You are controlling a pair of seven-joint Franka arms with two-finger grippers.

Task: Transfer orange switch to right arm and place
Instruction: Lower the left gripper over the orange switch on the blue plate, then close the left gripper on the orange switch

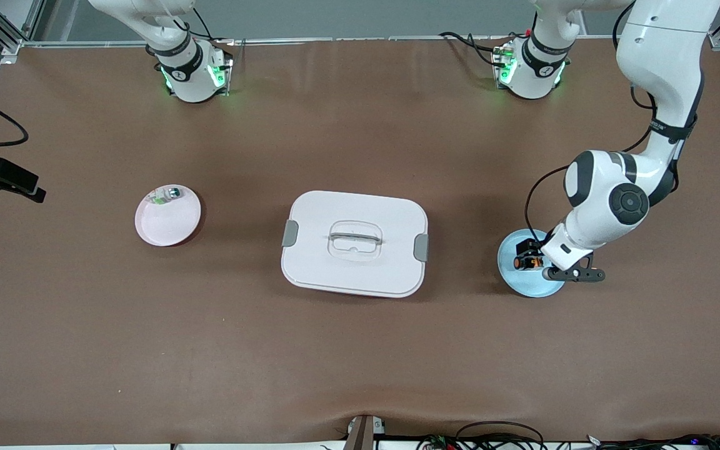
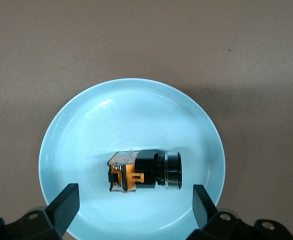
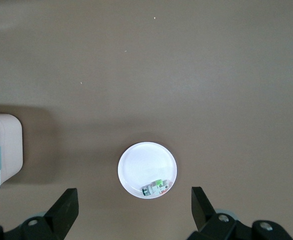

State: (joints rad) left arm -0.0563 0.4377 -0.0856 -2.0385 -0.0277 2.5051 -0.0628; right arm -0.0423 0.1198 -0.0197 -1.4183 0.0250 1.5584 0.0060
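Left arm (image 1: 663,94): white, jointed, rising from its base at the table's edge, bent at the elbow and folded down so that the wrist points at the table. Left gripper (image 2: 134,205): low over a light blue plate (image 2: 86,130), jaws spread wide, holding nothing; one black finger (image 2: 64,205) on each flank, both clear of the part between them. Orange switch (image 2: 144,171): lying on its side in the blue plate, directly under the open jaws and between the two fingers, touching neither; black round barrel at one end, orange and black block at the other. In the front view the switch (image 1: 527,257) shows just beside the gripper's black body, on the part of the plate toward the middle of the table. Right arm (image 1: 182,56): waiting, only base, lower links and gripper fingers visible in the front view. Right gripper (image 3: 134,205): high above the table, jaws likewise wide apart and empty, looking down on a white plate (image 3: 141,160). Small clear-silver-green part (image 3: 155,188): at the rim of the white plate, far below that gripper. White lidded box (image 1: 354,242): with grey clips and a clear handle, on the brown table (image 1: 360,350) between the two plates, well apart from both grippers.
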